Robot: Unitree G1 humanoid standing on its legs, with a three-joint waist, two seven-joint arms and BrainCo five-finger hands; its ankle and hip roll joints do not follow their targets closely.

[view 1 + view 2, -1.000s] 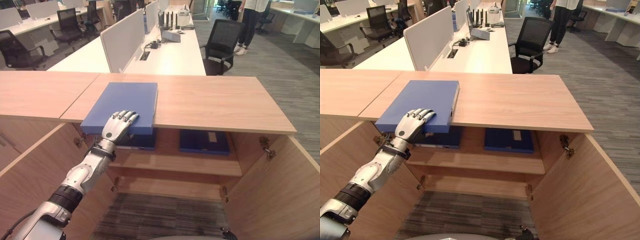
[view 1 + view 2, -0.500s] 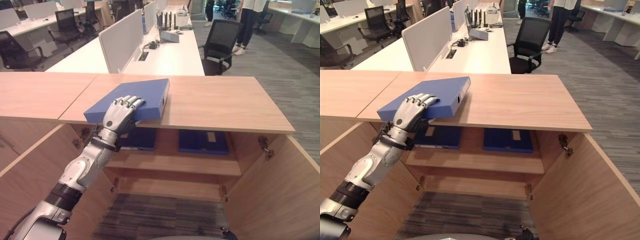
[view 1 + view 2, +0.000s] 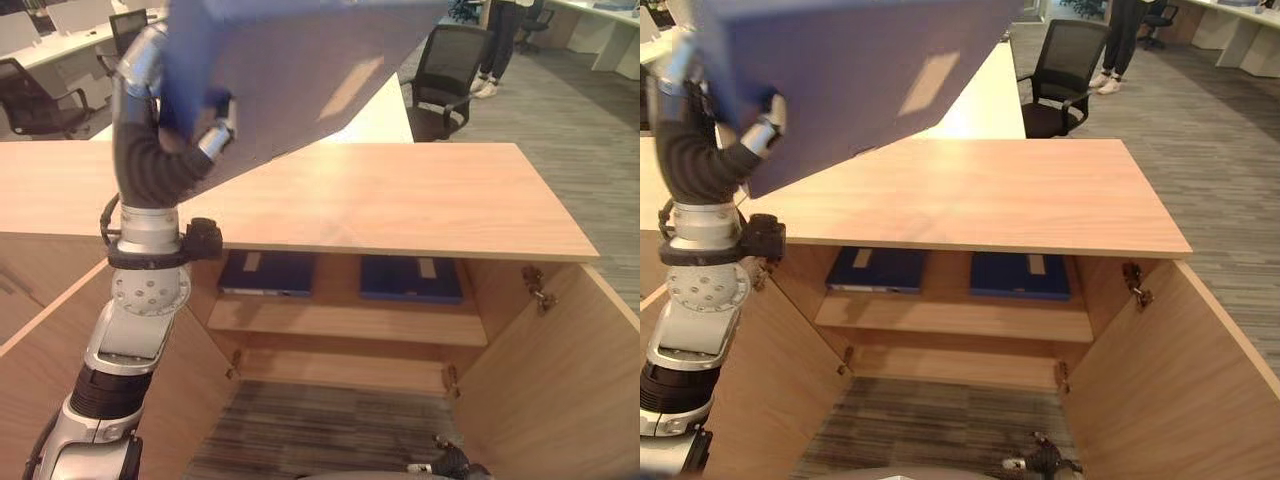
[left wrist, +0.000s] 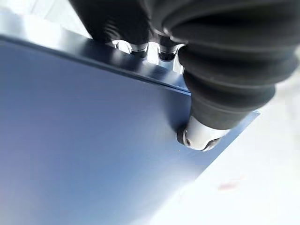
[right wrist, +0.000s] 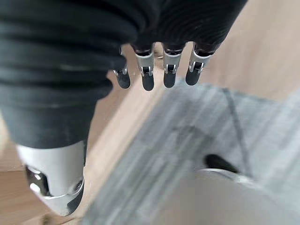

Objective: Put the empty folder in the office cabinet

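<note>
My left hand (image 3: 215, 125) clamps flat blue folder (image 3: 300, 70), raised tilted above wooden cabinet surface (image 3: 400, 200) to clear its edge; right hand (image 5: 154, 70) relaxed, empty.

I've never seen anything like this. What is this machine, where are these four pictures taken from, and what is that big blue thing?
It is a humanoid robot. Two pictures come from cameras in its head, looking down at an open wooden cabinet. The other two come from cameras on its wrists. Its left hand holds a blue folder lifted above the cabinet top; the left wrist view shows the folder from very close. The right hand hangs empty, fingers relaxed, over grey carpet. Two more blue folders lie flat on the cabinet's shelf.
</note>
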